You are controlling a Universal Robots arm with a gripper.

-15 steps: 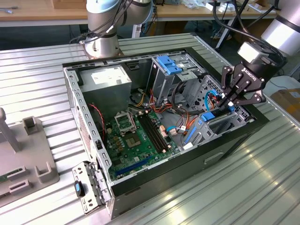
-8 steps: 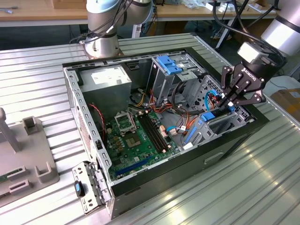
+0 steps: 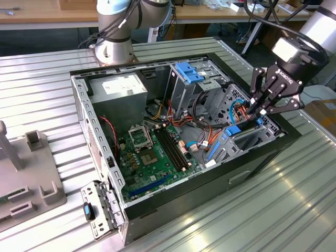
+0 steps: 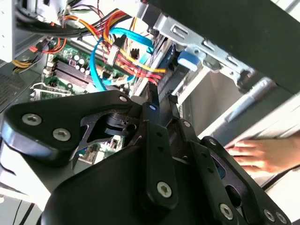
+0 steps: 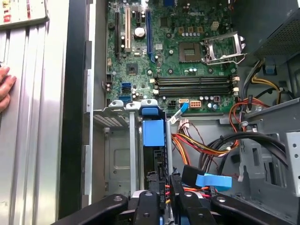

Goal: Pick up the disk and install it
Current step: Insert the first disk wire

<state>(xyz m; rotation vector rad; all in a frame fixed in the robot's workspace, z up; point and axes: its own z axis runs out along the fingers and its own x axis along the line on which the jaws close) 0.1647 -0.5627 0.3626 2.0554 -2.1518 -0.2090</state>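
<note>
The disk (image 5: 153, 132), edge-on with its bright blue carrier rail up, stands in the bay slot at the case's front corner, at two o'clock from the green motherboard (image 3: 152, 152). The gripper (image 3: 258, 113) hangs right over that slot, black fingers drawn together on the disk's edge. Red, orange and blue cables (image 4: 119, 51) crowd beside it. The black case (image 3: 252, 157) lies open on a ribbed metal table (image 3: 47, 94). A person's hand (image 4: 255, 152) rests beside the case.

A person's hand (image 5: 5, 86) is cut off at the left edge of the first wrist view; in the second wrist view a hand (image 4: 255, 152) at the lower right is blurry; the end effector (image 3: 257, 112) tips are in view.
</note>
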